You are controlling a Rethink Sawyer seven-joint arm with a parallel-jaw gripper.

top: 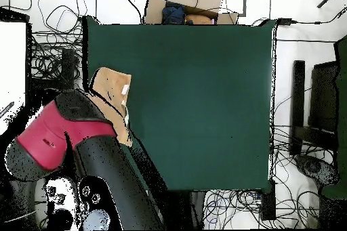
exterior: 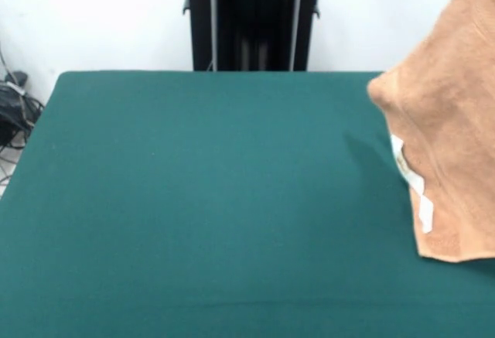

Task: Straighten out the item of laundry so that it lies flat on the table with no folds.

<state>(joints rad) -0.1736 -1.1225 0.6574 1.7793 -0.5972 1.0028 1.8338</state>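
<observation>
Most of both views is taken by the bench point(exterior: 193, 214), a wide top covered with dark green cloth. In the front view nearly all of this top is bare, from its left edge across to where the laundry hangs at the right. So there is much open room on the bench, and its front and far edges are free.

The arm point(top: 74, 147), red and black, is the next largest thing. In the overhead view it reaches in from the bottom left corner and covers the left edge of the bench.

The item of laundry point(exterior: 448, 121) is a peach-orange terry towel. In the front view it hangs down from the top right corner, gathered narrow above and spreading wider below, with folds along its left side. Its lower hem seems to hang just above the green top near the right edge. In the overhead view the towel point(top: 114, 93) shows beside the arm, at the left edge of the bench.

Small white labels point(exterior: 414, 183) hang on the left side of the towel.

The hand is closed on the towel.
</observation>
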